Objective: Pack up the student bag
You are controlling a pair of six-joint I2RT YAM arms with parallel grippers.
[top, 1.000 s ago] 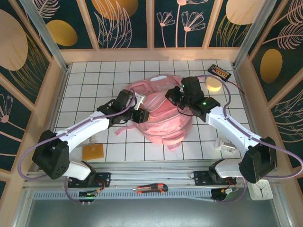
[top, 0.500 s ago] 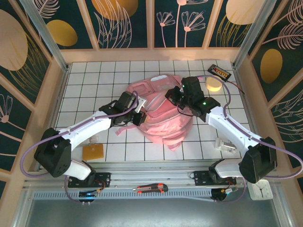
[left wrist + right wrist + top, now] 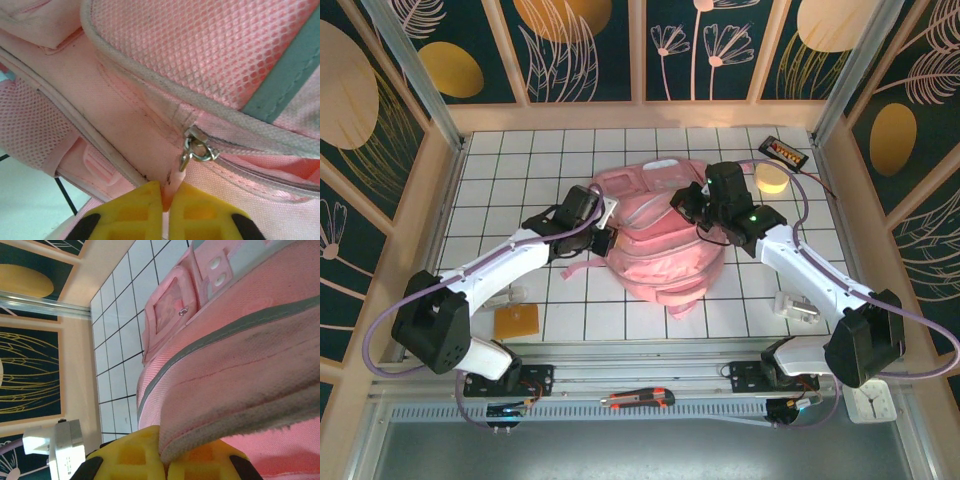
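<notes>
The large soft pink cloth backpack (image 3: 145,120) is matt woven fabric with open mesh panels and a smooth grey strip (image 3: 282,82). Its zipper slider (image 3: 198,148) is shiny metal, and its thin pink pull (image 3: 173,184) is cloth. The yellow finger pads (image 3: 131,216) look like matt plastic, and the white tiled tabletop (image 3: 510,165) looks smooth and slightly glossy.

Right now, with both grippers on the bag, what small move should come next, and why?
Probably draw the left gripper slowly along the zipper track, which looks partly open. That gripper is pinched shut on the zipper pull tab, and the right gripper clamps an edge of the student bag, which should brace it.
</notes>
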